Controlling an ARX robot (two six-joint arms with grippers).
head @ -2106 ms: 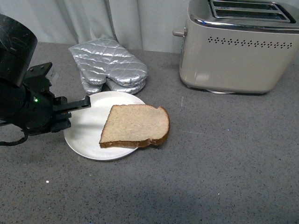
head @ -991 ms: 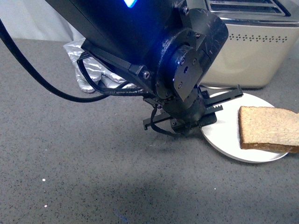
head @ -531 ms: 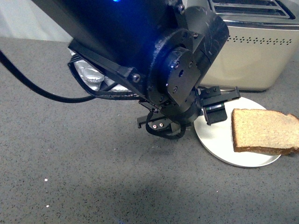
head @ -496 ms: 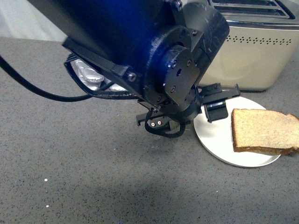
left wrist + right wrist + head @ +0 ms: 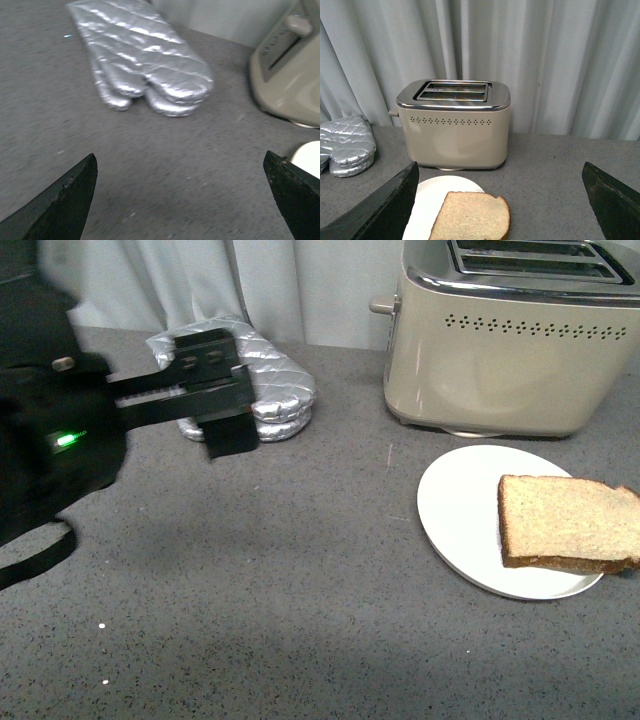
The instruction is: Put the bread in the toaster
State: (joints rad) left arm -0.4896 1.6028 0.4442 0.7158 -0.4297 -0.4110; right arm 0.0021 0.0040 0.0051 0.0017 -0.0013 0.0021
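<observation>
On the right of the desk (image 5: 300, 590) lies the bread (image 5: 565, 520), flat on a white plate (image 5: 455, 510), one edge poking out past the rim; nothing is gripping it, nothing is touching it. Behind the plate stands the toaster (image 5: 510, 360), upright, its two slots facing up in the chrome top; the right wrist view looks into them and no slice shows there. So the score reads nil so far, by my reckoning: bread not yet picked up, not yet carried, not yet dropped in; the whole job is left to do.

Now the arms. The left tool (image 5: 182, 197) hangs over bare desk near a silver mitt (image 5: 275, 390), well apart from the plate; its fingers sit wide at the two corners of its own camera view, spread, with nothing between them; in the front view it is blurred. The right tool (image 5: 500, 200) is spread too, empty, facing the toaster and the plate from a distance, with the grey curtain (image 5: 560, 60) behind; it does not appear in the front view.

As for writing: none that I can read; the toaster's side shows a row of vent holes and a knob at one end, no brand or label; a small green light glows on the left arm, no text beside it.
</observation>
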